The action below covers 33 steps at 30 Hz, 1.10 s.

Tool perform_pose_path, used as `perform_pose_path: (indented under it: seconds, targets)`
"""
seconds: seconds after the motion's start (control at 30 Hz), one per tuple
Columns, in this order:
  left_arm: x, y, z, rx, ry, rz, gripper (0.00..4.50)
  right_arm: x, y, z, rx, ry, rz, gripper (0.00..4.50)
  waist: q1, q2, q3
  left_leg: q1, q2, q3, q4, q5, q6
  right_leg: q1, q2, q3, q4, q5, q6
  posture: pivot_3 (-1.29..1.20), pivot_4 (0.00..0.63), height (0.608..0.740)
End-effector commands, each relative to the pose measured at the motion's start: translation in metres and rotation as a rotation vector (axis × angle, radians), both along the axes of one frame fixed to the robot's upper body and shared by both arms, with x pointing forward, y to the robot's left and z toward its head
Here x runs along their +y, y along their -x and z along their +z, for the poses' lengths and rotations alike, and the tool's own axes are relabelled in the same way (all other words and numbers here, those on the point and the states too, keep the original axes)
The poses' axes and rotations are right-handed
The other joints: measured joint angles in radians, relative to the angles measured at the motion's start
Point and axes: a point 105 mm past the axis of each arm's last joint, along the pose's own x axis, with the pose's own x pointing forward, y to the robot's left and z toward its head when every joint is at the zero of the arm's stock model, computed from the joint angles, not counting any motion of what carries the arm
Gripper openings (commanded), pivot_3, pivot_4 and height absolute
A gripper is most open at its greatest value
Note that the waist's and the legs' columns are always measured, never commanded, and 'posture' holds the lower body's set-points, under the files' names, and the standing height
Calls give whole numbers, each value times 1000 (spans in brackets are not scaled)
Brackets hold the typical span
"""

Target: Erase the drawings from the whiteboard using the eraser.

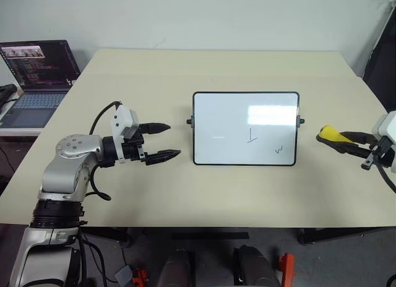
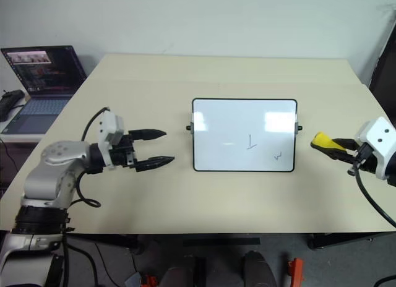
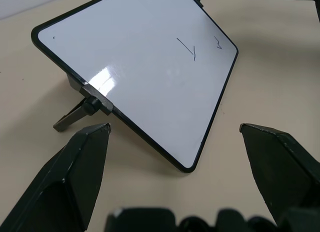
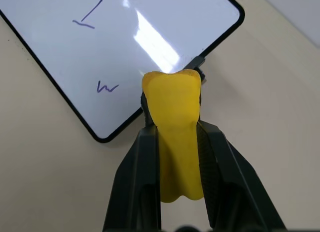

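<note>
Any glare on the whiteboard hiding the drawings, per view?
Left eye view: a bright patch sits on the whiteboard in its upper right, above the drawings, which stay readable. Left wrist view: a glossy reflection lies near the frame edge, away from the strokes. Right wrist view: a glare streak runs just above the eraser held in the right gripper, beside the marks, not over them.

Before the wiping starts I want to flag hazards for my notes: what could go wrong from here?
The whiteboard stands propped on small side feet and the open left gripper is not touching it, so a push from the eraser could probably slide or tip it. The eraser sticks out past the right gripper, so it may twist under pressure. The drawings are small; a wipe could miss one.
</note>
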Motion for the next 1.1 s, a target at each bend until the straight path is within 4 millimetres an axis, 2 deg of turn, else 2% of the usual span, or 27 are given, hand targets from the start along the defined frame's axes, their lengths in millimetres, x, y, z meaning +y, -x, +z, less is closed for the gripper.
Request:
perform_pose_path:
  seconds: [0.03,0.27,0.43,0.47,0.6,0.7,0.8,0.9,1.1]
  targets:
    - [-2,1,18,-78,-10,-12,4500,0,0,13,-42,19,10,680,0,0,0,0,0,0,0,0,0,0,0,0,0,0,0,0,150,740]
    - [-3,3,27,-105,3,-11,4500,3,-2,19,-59,20,20,680,-1,0,0,0,0,0,0,0,0,0,0,0,0,0,0,0,150,740]
    - [-4,3,23,-101,-11,-7,4500,20,-12,29,-113,1,64,680,-2,0,0,1,0,0,0,0,0,0,0,0,1,0,0,0,150,740]
    - [-5,3,23,-103,-11,-7,4500,25,-15,32,-131,-5,80,680,-3,0,0,1,0,1,1,0,0,0,0,1,2,0,0,0,150,740]
    - [-11,3,22,-101,6,-16,4500,88,-42,41,-277,-107,206,680,-15,0,0,2,1,1,1,0,0,0,1,1,2,0,0,0,150,740]
    - [-14,3,17,-91,9,-18,4500,120,-63,24,-291,-74,232,680,-21,-1,0,2,1,1,1,0,0,0,1,1,3,0,0,0,150,740]
    - [-16,3,17,-88,17,-18,4500,134,-77,14,-305,-40,233,680,-13,-1,0,0,0,0,1,0,0,-1,0,0,3,0,0,0,150,740]
    - [-13,3,17,-87,13,-10,4500,132,-87,-2,-295,53,226,680,0,-1,0,-1,-1,0,1,0,0,-1,-1,0,2,1,0,0,150,740]
    - [-9,6,16,-84,9,6,4500,123,-97,-30,-223,118,210,671,-1,-1,0,0,0,0,1,0,0,-1,-1,0,3,1,0,0,150,740]
